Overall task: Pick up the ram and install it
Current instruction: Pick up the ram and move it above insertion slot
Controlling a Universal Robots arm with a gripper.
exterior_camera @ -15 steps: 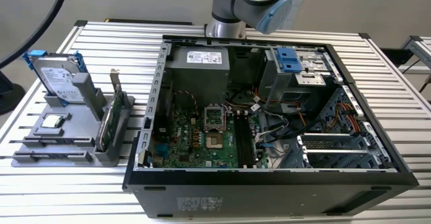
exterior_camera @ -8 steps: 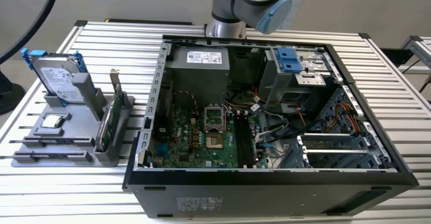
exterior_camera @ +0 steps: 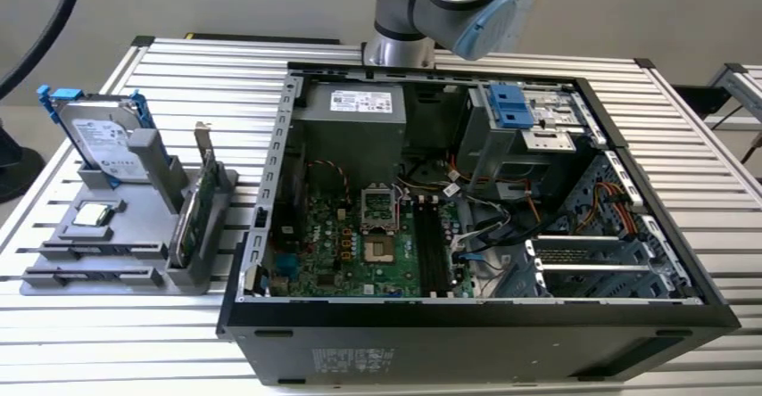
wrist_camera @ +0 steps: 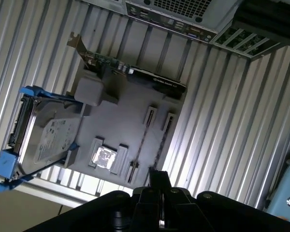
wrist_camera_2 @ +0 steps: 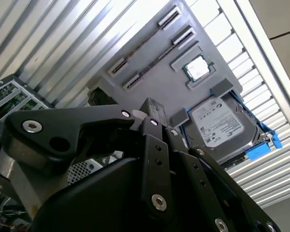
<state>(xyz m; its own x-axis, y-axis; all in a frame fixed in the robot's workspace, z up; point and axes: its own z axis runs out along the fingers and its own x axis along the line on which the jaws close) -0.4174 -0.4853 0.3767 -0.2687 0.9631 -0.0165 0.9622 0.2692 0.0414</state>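
The thin dark-green ram stick is seen ahead of the black gripper, lengthwise toward it; jaws seemingly closed, empty.

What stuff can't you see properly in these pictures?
1. Exterior view: the arm is cut off by the top edge.
2. Second wrist view: the gripper hides part of the hard drive.
3. First wrist view: the ram is a thin dark strip, its chips too small to tell.
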